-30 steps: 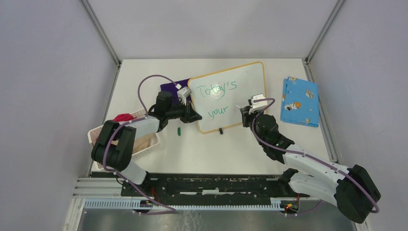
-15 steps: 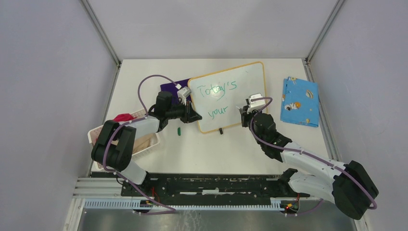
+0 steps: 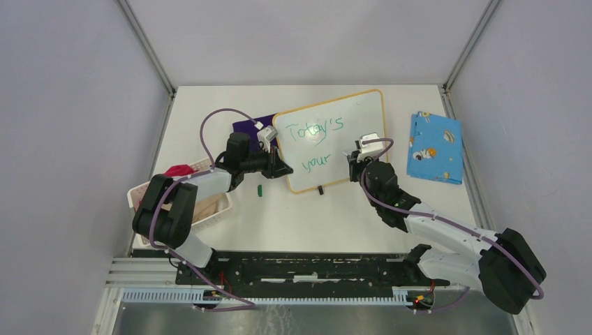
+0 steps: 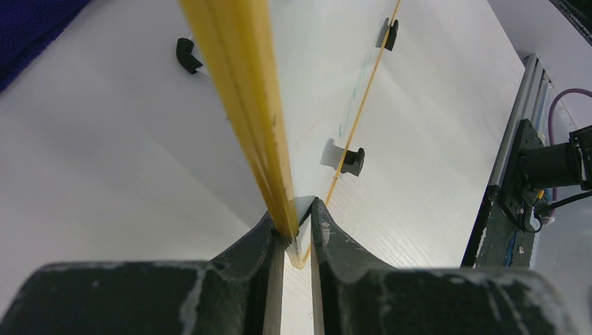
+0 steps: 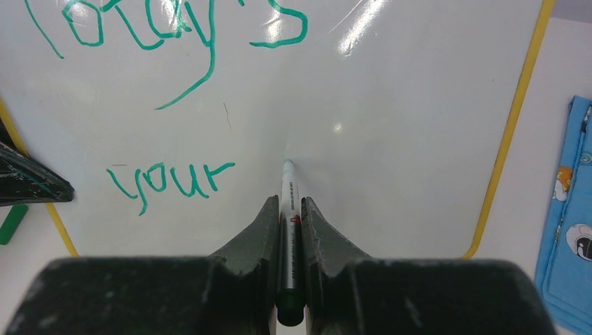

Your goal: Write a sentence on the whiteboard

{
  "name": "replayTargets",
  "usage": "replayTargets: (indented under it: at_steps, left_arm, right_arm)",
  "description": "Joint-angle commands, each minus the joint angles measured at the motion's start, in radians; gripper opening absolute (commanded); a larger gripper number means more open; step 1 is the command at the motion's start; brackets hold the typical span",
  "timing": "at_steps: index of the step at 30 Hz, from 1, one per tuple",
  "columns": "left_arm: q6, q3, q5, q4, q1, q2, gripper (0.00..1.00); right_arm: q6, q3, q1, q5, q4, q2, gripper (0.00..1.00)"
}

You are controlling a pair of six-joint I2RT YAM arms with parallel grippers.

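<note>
The whiteboard (image 3: 363, 122) lies slanted at the table's middle, with an orange frame. On it are the sentence's green words "Today's" (image 3: 315, 130) and, below, "your" (image 3: 315, 162). My left gripper (image 3: 285, 169) is shut on the board's left frame edge (image 4: 244, 105), its jaws pinching the frame (image 4: 297, 223). My right gripper (image 5: 289, 209) is shut on a marker (image 5: 288, 188). The marker's tip rests at the white surface (image 5: 391, 105), just right of "your" (image 5: 171, 180). From above, the right gripper (image 3: 352, 162) sits at the board's lower right.
A blue patterned cloth (image 3: 434, 146) lies right of the board. A purple cloth (image 3: 248, 128) lies behind the left wrist. A white basket (image 3: 139, 195) with a red item (image 3: 178, 170) stands at the left. A green marker cap (image 3: 259, 190) lies below the left gripper.
My right wrist has shifted slightly left and up along the board with the marker. The left arm and the board have not moved. No new stroke shows.
</note>
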Motion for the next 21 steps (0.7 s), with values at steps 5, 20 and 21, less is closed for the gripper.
replayTargets:
  at_steps: [5, 20, 21]
  left_arm:
    - [0.113, 0.008, -0.095, -0.047, -0.013, 0.008, 0.02]
    - [0.114, 0.007, -0.095, -0.047, -0.015, 0.008, 0.02]
    - [0.114, 0.007, -0.096, -0.047, -0.015, 0.007, 0.02]
  right_arm:
    - [-0.007, 0.058, -0.004, -0.004, 0.066, 0.012, 0.0]
    - [-0.003, 0.034, -0.003, -0.077, 0.051, 0.011, 0.0]
    - [-0.002, 0.03, -0.003, -0.078, 0.049, 0.008, 0.0]
